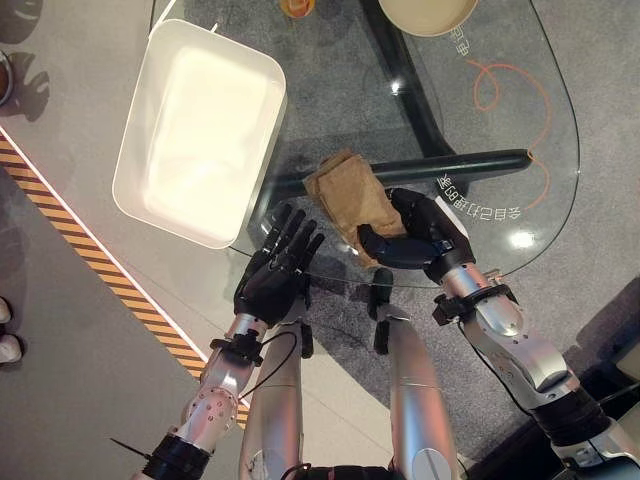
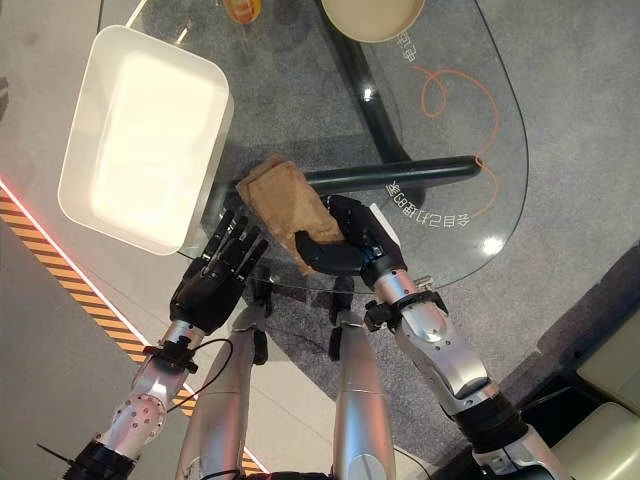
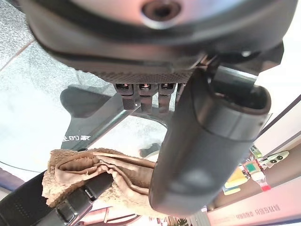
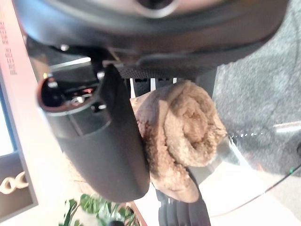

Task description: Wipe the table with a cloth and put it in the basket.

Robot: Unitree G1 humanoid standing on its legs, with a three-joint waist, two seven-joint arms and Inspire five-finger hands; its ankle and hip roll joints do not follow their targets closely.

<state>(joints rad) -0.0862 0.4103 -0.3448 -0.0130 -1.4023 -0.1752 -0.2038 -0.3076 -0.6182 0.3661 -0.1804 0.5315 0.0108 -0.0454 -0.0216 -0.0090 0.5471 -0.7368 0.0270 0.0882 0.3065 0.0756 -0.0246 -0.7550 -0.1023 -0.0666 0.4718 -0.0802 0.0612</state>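
Bowl & cup behind cloth

A line of white printed characters stands on the clear glass desk, just beyond the fingers of the right hand; it appears upside down and cannot be read. A second short white mark sits farther off, equally illegible.

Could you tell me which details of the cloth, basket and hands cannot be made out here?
- Cloth: the part inside the right hand is covered by its curled fingers in both eye views.
- White basket: the inside is washed out by glare, so any contents cannot be told.
- Bowl: cut off by the top edge.
- Left hand: open, beside the cloth.
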